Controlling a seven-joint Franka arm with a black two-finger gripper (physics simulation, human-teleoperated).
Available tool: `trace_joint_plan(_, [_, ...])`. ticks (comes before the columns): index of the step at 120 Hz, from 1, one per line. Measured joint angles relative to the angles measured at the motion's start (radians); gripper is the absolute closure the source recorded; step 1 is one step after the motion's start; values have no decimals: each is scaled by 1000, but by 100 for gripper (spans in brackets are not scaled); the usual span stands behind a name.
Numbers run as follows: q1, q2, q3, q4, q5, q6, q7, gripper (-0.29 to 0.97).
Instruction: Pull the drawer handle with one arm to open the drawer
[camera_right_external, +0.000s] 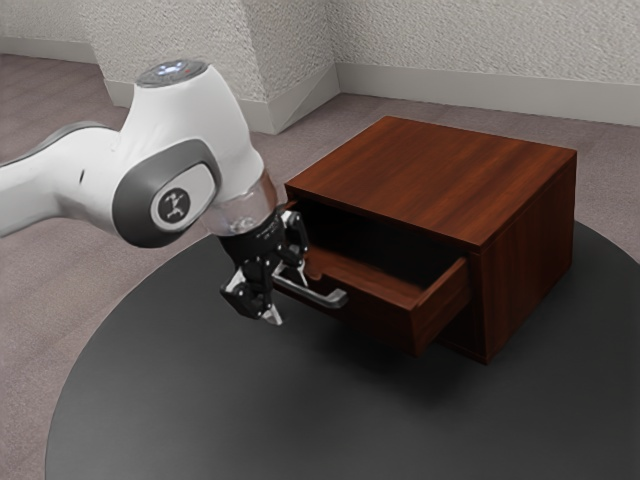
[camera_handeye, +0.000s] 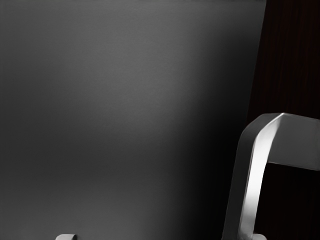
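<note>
A dark wooden cabinet (camera_right_external: 450, 170) stands on the round black table (camera_right_external: 250, 420). Its single drawer (camera_right_external: 395, 290) is pulled partway out toward the exterior view's left, and the inside is dark. A silver bar handle (camera_right_external: 318, 293) is fixed to the drawer front. My black gripper (camera_right_external: 258, 305) hangs at the handle's outer end, pointing down, with its fingers open. In the wrist view the handle's bent end (camera_handeye: 252, 185) lies between the fingertips, close against one fingertip (camera_handeye: 257, 236) and far from the other (camera_handeye: 66, 236).
The table's black top spreads out in front of the drawer and around the cabinet. Beyond its edge lie brown carpet (camera_right_external: 60, 290) and a light wall with a skirting board (camera_right_external: 480, 90).
</note>
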Motion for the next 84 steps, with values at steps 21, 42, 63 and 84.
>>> trace_joint_plan(21, [0, -21, 0, -19, -3, 2, -1, 31])
trace_joint_plan(42, [0, -39, 0, -40, -6, 2, -1, 32])
trace_joint_plan(63, [0, -63, 0, -63, -12, 2, -2, 33])
trace_joint_plan(84, [-1, -92, 1, -89, -14, 3, -2, 33])
